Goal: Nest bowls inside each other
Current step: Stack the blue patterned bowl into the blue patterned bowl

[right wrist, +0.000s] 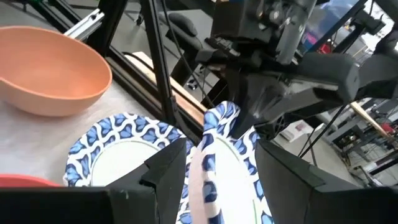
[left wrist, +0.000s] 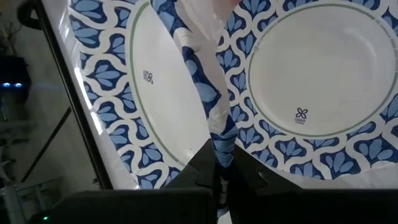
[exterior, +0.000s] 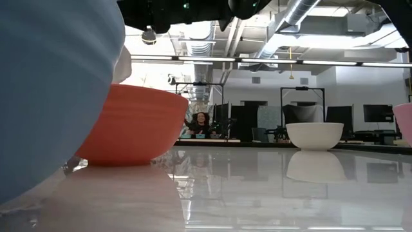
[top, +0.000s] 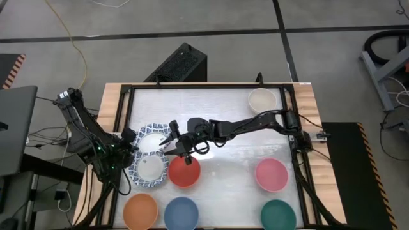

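left gripper fingers pinched on a blue-patterned bowl rim, tilted over its twin | right gripper fingers apart, straddling that rim | step: handover or seating of patterned bowls at tabletop left | next: likely right gripper closes on the rim as the left opens

The left gripper, at 6 o'clock, pinches the raised rim between two blue-patterned bowls, clamped tight.
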Robot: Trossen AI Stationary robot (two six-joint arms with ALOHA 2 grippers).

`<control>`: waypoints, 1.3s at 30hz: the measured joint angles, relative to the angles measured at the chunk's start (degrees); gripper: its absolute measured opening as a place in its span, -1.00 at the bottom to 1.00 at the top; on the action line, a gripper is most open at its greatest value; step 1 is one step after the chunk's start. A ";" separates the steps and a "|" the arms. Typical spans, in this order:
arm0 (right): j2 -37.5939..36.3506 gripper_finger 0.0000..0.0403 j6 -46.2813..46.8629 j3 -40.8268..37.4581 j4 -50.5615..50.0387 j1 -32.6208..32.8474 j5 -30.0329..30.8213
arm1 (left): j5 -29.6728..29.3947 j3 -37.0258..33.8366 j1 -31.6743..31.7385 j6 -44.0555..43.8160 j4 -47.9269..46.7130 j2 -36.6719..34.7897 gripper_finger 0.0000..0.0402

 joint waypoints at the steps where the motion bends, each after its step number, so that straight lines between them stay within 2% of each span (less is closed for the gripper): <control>1: 0.01 0.06 0.01 0.00 -0.04 0.00 0.00 | 0.00 0.00 0.00 -0.06 0.00 -0.02 -1.00; 18: 0.06 0.06 1.71 0.00 -0.26 0.00 -0.06 | -0.56 0.00 0.00 -1.12 0.04 -0.02 -1.00; 27: 2.38 0.05 1.63 -0.04 1.10 -0.97 -0.06 | -0.78 0.02 0.00 -1.09 0.02 -0.02 -1.00; 31: 2.24 -0.04 1.65 -0.02 1.00 -0.95 -0.04 | -0.79 0.02 0.00 -1.02 0.04 0.00 -1.00; 39: 2.24 -0.39 1.63 -0.02 -0.03 -1.39 -0.02 | -0.85 0.02 0.00 -0.98 0.07 0.00 -1.00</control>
